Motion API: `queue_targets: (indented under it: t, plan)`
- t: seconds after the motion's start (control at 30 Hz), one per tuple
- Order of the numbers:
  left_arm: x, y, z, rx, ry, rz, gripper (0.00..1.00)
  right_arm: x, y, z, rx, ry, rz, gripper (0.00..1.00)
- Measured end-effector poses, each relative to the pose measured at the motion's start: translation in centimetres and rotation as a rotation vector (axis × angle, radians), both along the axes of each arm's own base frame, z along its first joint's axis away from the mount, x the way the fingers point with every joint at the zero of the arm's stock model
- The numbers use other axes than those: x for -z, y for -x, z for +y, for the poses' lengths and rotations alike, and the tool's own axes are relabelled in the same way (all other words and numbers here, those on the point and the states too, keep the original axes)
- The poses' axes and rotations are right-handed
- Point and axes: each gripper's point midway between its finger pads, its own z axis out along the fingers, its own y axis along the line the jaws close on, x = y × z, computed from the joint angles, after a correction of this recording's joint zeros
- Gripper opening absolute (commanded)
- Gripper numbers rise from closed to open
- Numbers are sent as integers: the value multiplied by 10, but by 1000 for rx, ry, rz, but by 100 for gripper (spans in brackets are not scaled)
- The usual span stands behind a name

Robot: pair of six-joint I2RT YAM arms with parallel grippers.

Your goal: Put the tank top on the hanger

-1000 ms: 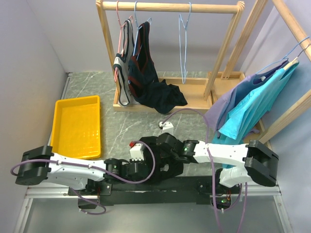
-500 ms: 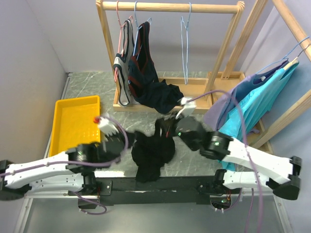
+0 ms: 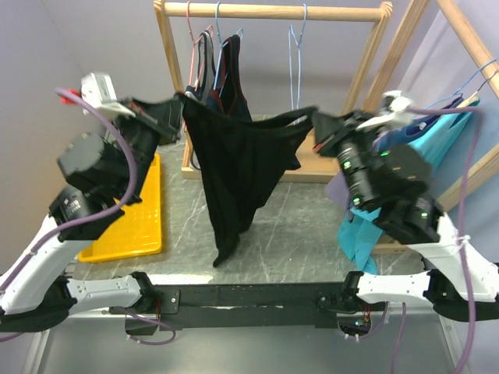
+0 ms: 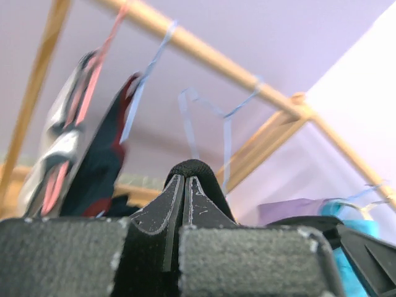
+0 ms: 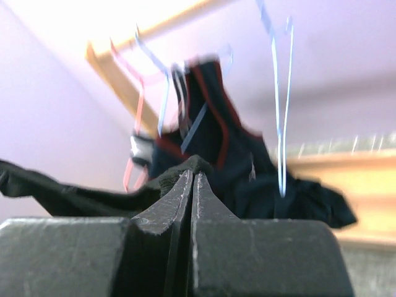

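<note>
The black tank top [image 3: 238, 160] hangs stretched in the air between my two grippers, its lower end dangling above the table. My left gripper [image 3: 178, 105] is shut on its left strap; black fabric [image 4: 197, 173] folds over the closed fingertips. My right gripper [image 3: 318, 125] is shut on its right strap, with fabric [image 5: 179, 172] pinched at the tips. The light-blue wire hanger [image 3: 295, 70] hangs empty on the wooden rail, just behind the top's right part. It also shows in the left wrist view [image 4: 207, 120] and the right wrist view [image 5: 281, 93].
The wooden rack rail [image 3: 273, 11] carries a pink hanger with a grey-black top [image 3: 196, 93] and a blue hanger with a red-trimmed top [image 3: 234, 86]. A yellow tray [image 3: 136, 226] lies left. Teal and purple garments [image 3: 413, 167] hang on a rack at right.
Both arms have risen from low over the table and moved apart, lifting the tank top and stretching it out in front of the rack.
</note>
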Motion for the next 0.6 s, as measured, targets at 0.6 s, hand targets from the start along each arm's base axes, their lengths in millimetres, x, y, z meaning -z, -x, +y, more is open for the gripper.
queue_targets:
  t: [0.6]
  plan:
    - [145, 38, -42, 348, -231, 199, 2, 151, 25, 11, -162, 27, 205, 0]
